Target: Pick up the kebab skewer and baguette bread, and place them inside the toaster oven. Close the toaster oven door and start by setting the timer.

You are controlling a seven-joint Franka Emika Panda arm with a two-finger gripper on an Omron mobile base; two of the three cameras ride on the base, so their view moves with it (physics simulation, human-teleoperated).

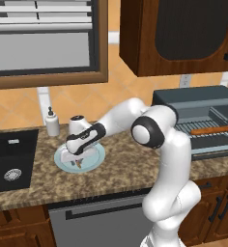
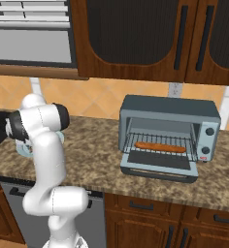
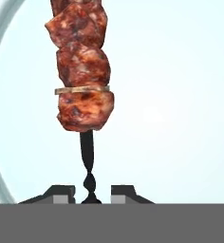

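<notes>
At about nine o'clock on the counter [image 1: 121,169] lies a black sink [image 1: 12,159], and just past it, toward the tiled wall, stands a white soap bottle [image 1: 51,123]. Next comes a pale blue plate [image 1: 97,153], at roughly eight o'clock from the middle of the left base view. The white arm [image 1: 159,144] reaches down over it, and the gripper [image 1: 77,161] hangs right at the plate's surface.

In the hand view the kebab skewer [image 3: 83,71] lies on the plate [image 3: 171,95], running from six o'clock up to twelve o'clock, with red-brown meat chunks filling its upper part and a bare dark stick below. The bare end of the stick sits between the two dark fingertips [image 3: 61,192], which stand a little apart on either side of it; whether they already pinch the stick or merely flank it I cannot tell.

Further right, at three o'clock, the toaster oven [image 2: 170,131] stands on the counter against the wall. Its door [image 2: 157,167] is folded down flat in front. The baguette [image 2: 160,147] lies lengthwise on the wire rack [image 2: 160,140] inside. The control panel with round knobs [image 2: 208,138] is on the oven's right side.
</notes>
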